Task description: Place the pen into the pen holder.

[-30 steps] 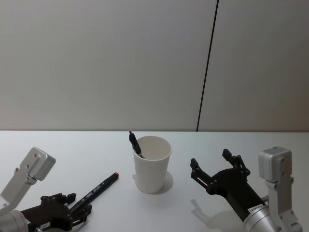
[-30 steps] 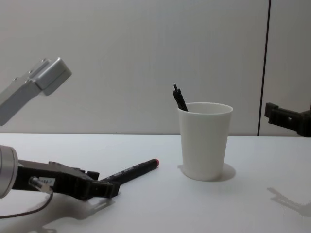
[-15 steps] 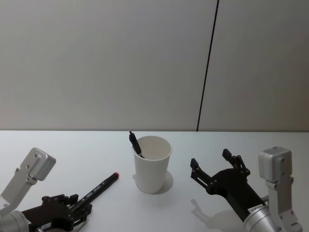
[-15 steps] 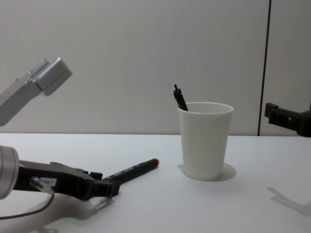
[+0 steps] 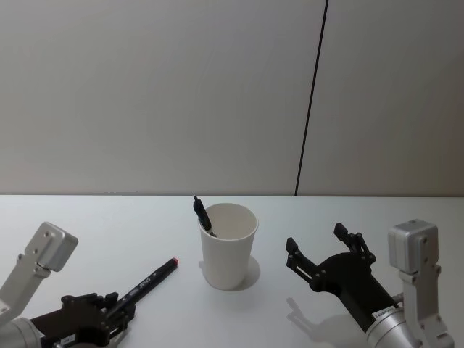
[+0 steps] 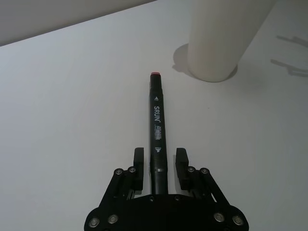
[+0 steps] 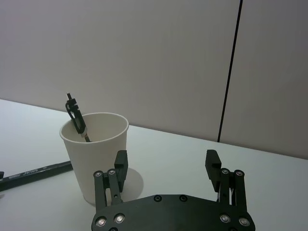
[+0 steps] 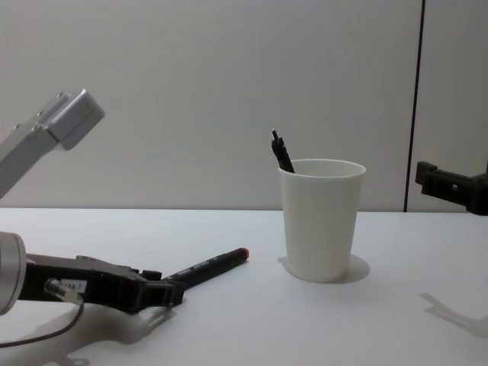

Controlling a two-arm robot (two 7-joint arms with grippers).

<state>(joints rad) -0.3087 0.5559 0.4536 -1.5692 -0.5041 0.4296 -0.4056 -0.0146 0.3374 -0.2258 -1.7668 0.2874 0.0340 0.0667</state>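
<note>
While I watch the head view, the pen (image 5: 148,279), a black marker with a red end, lies flat on the white table (image 5: 109,225), left of the pen holder (image 5: 228,250) and apart from it, its red end pointing toward the cup. My left gripper (image 5: 119,313) sits low at the pen's near end. My right gripper (image 5: 315,239) hovers to the right of the cup with its fingers spread wide, gripping nothing. A second black pen (image 5: 201,212) with a clip leans inside the cup against its far left rim. From the left wrist view, the left gripper (image 6: 160,155) straddles the rear of the pen (image 6: 158,125). One finger stands on each side of the barrel, and I see a narrow gap on both sides, so the fingers are parted and not pinching it. The cup (image 6: 219,38) stands beyond the red tip. From the right wrist view, the right gripper (image 7: 166,159) has its two fingers well apart, the cup (image 7: 96,154) just beyond the left-hand one. From the chest view, the pen (image 8: 210,264) rests on the table, its red end nearest the upright cup (image 8: 320,221). The left gripper (image 8: 164,292) lies low at its other end, and the right gripper (image 8: 438,181) hangs above the table at the right edge.
</note>
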